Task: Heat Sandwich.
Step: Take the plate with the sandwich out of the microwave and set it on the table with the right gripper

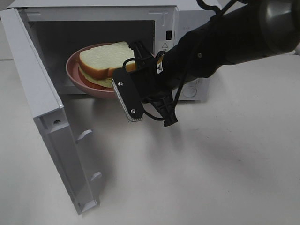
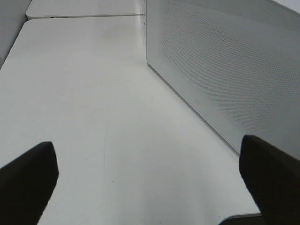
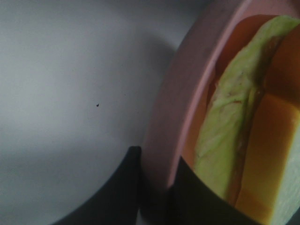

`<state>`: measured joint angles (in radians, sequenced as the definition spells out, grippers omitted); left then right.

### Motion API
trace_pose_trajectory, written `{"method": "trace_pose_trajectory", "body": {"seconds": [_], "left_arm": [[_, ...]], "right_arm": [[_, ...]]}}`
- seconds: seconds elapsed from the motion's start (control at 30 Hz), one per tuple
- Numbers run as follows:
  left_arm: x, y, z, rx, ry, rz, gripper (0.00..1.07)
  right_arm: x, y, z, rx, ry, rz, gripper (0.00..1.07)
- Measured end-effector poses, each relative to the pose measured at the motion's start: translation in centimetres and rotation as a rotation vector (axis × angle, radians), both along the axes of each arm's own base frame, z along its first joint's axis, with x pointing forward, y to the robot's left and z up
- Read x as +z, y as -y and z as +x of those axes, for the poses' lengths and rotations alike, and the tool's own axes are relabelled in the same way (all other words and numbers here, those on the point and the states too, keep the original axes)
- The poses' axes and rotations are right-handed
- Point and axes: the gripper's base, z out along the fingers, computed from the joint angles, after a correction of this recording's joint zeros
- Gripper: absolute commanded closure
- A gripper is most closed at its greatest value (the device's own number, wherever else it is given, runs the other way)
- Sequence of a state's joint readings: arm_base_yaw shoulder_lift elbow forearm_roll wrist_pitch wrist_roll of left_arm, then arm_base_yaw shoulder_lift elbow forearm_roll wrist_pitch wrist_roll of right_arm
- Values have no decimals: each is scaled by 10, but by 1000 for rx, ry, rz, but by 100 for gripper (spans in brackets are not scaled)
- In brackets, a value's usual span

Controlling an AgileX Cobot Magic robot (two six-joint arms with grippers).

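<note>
The right pincer is clamped on the plate rim; the sandwich lies beyond it, partly inside the microwave. The left pincer gapes idle.

We see the microwave mouth largely filled by the plate and the right arm. The open door walls the left. The table nearer seems free.

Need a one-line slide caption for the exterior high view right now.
Right gripper, shut on the pink plate's rim, holds the sandwich in the open microwave's mouth.
</note>
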<state>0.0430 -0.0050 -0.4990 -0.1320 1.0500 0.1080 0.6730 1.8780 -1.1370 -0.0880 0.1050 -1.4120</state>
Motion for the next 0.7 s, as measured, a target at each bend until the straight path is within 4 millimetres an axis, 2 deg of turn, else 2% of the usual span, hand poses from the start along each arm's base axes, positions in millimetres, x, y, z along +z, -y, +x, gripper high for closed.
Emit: {"method": "trace_pose_trajectory", "body": {"seconds": [0.47, 0.7], "left_arm": [[0, 0, 0, 0, 0, 0, 3], [0, 0, 0, 0, 0, 0, 3]], "right_arm": [[1, 36, -45, 4, -40, -36, 107], [5, 50, -60, -7, -39, -26, 106]]}}
